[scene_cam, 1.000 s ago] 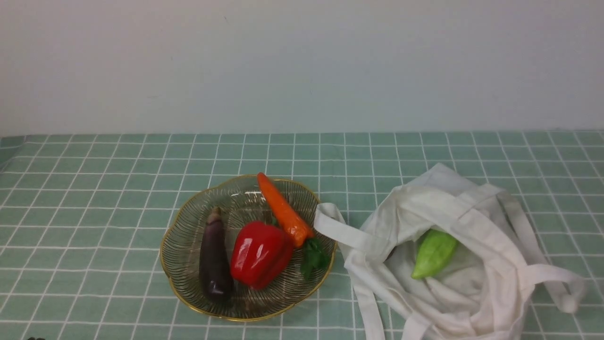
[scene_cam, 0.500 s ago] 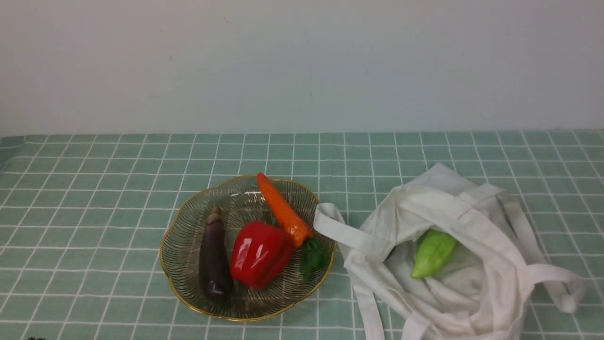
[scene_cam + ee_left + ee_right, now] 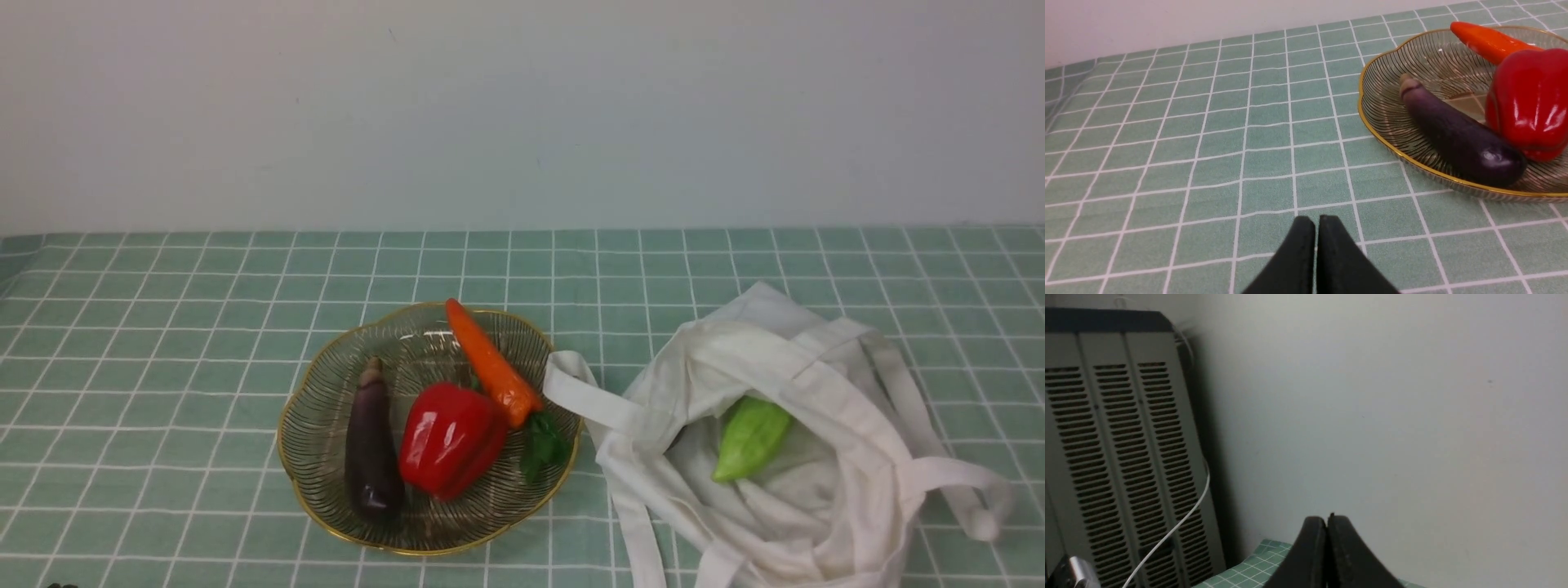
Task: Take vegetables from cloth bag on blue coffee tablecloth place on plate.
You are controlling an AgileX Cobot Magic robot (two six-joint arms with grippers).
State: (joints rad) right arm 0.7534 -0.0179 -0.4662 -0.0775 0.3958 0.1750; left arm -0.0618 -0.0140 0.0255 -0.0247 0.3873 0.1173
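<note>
Left gripper (image 3: 1316,222), jaws pressed together with nothing between, is over the blue-green tablecloth (image 3: 180,367). Glass plate (image 3: 318,506) with gold rim sits on the cloth, left of the bag. On the plate: eggplant (image 3: 374,449) at left, red pepper (image 3: 451,441) in the middle, orange carrot (image 3: 494,363) at right, touching the pepper, green leaves (image 3: 543,447) toward the bag. White cloth bag (image 3: 865,457) lies open on the right, one strap (image 3: 592,396) reaching the plate rim, green gourd (image 3: 751,438) inside. Right gripper (image 3: 1329,522), also pressed together, is empty.

Room type unclear, plain wall (image 3: 522,114), louvered metal equip. (image 3: 1126,449) w/ cable (image 3: 1180,522)
</note>
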